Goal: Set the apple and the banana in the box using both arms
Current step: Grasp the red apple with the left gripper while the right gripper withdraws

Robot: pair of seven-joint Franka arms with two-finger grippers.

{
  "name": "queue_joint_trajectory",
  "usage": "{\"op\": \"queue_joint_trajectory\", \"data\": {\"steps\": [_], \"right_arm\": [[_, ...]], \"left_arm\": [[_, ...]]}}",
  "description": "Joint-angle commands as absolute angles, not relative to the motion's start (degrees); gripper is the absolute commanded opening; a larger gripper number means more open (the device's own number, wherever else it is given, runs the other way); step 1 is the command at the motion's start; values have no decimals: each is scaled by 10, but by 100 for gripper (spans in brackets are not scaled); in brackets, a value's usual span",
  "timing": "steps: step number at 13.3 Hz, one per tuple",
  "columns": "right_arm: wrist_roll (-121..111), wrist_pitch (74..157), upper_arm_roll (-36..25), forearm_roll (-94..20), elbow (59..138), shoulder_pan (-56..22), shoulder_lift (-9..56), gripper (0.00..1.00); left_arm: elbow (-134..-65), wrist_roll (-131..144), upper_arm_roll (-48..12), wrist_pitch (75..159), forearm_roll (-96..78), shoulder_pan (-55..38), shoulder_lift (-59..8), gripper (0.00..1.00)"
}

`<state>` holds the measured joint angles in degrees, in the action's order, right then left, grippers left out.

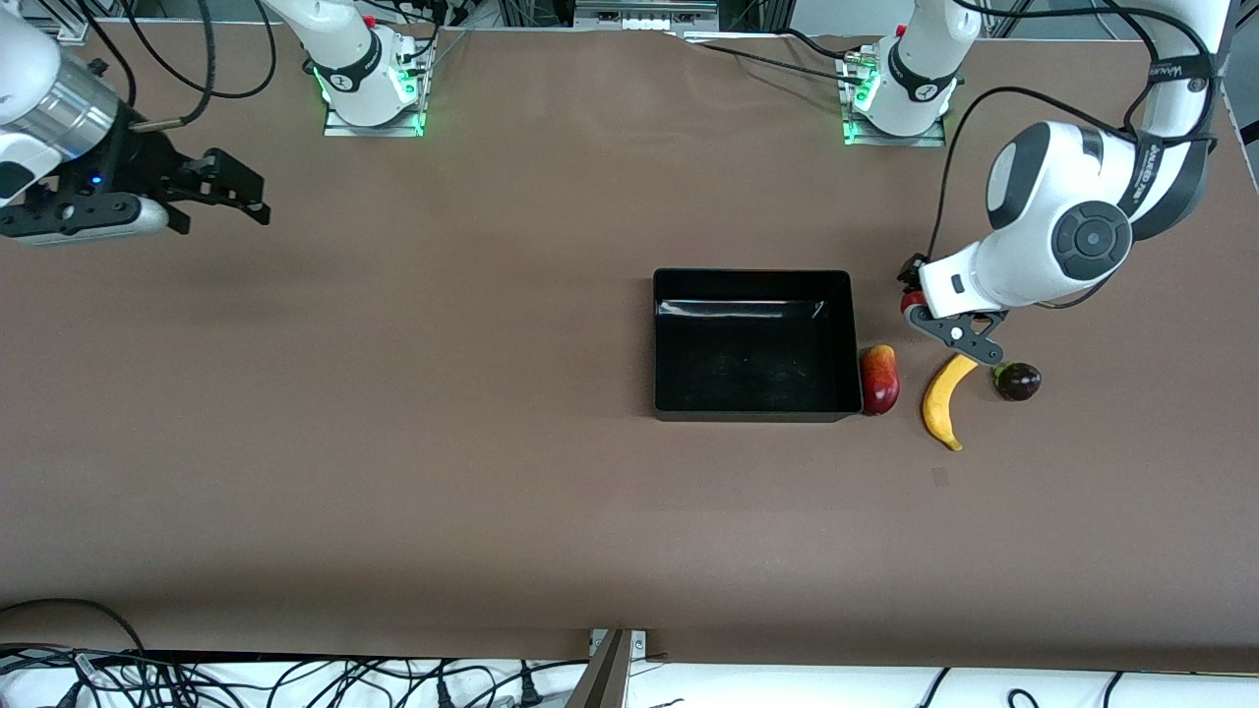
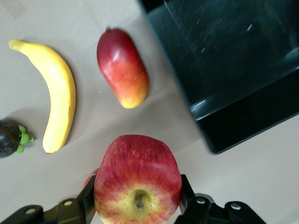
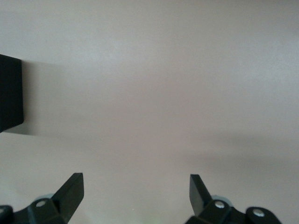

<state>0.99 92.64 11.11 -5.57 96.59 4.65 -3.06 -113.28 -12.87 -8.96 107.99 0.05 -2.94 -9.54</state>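
Observation:
My left gripper (image 1: 913, 295) is shut on the apple (image 2: 138, 179), red with yellow streaks and a pale stem dimple, and holds it above the table beside the box's end toward the left arm. In the front view only a sliver of the apple (image 1: 913, 301) shows. The yellow banana (image 1: 944, 398) (image 2: 58, 109) lies on the table under the left arm. The black box (image 1: 752, 344) (image 2: 224, 70) stands empty at mid-table. My right gripper (image 1: 221, 202) (image 3: 135, 186) is open and empty, up over the right arm's end of the table, waiting.
A red-yellow mango (image 1: 880, 379) (image 2: 122, 67) lies near the box's wall, between box and banana. A dark purple fruit with a green cap (image 1: 1018, 382) (image 2: 9, 138) lies beside the banana's end. A box corner (image 3: 9, 93) shows in the right wrist view.

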Motion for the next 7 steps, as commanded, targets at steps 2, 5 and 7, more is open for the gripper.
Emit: {"op": "queue_joint_trajectory", "data": {"steps": [2, 5, 7], "right_arm": [[1, 936, 143, -32, 967, 78, -36, 100], [3, 939, 143, -15, 952, 78, -21, 100], [4, 933, 143, -13, 941, 78, -21, 100]], "left_arm": [[-1098, 87, -112, 1095, 0, -100, -166, 14], [-1124, 97, -118, 1168, 1, -112, -209, 16], [-1148, 99, -119, 1239, 1, -123, -235, 17]]}}
